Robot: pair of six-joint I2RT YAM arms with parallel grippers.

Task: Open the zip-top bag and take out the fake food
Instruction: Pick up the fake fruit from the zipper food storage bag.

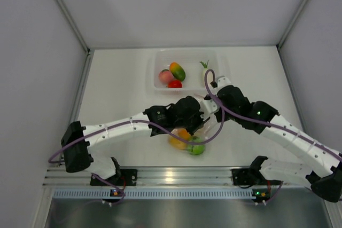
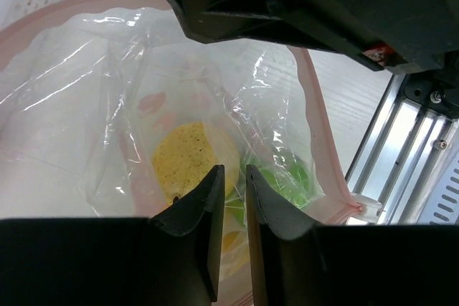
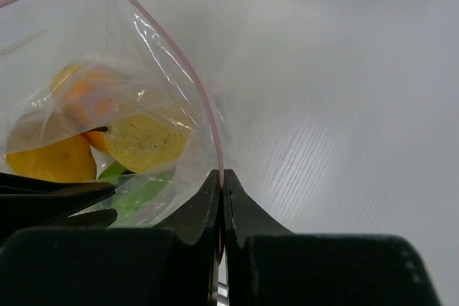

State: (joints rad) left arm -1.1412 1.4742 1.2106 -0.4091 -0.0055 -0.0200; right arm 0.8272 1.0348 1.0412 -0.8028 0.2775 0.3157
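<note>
Obs., both arms meeting over the near-middle of the worktop [image 1: 117,89].

- Zip-top bag [image 1: 205,132]: sits toward the near edge, about midway between the left and right edges. Its top is held up by the right arm. Mouth is open; the pink zip strip runs in a wide loop in the left wrist view.
- Fake food [image 1: 181,137]: an orange, a yellow and a green piece are inside the bag, low down and bunched together. Through the film the yellow one looks speckled, with the green one just beside it.
- Left fingers [image 2: 221,180]: nearly together, only a thin slit between them. A sliver of pinkish film shows low in the slit, but they are still closing, not yet pinched on the bag's near rim.
- Right fingers [image 3: 219,185]: fully closed, clamping the pink zip strip on the other side of the mouth. The strip rises straight out of the tips.
- Clear tub [image 1: 155,73]: by the far edge, middle, well apart from the bag. It holds a pink piece, an orange-and-green piece and a red piece grouped at its left. A white piece with a green top lies at its right.
</note>
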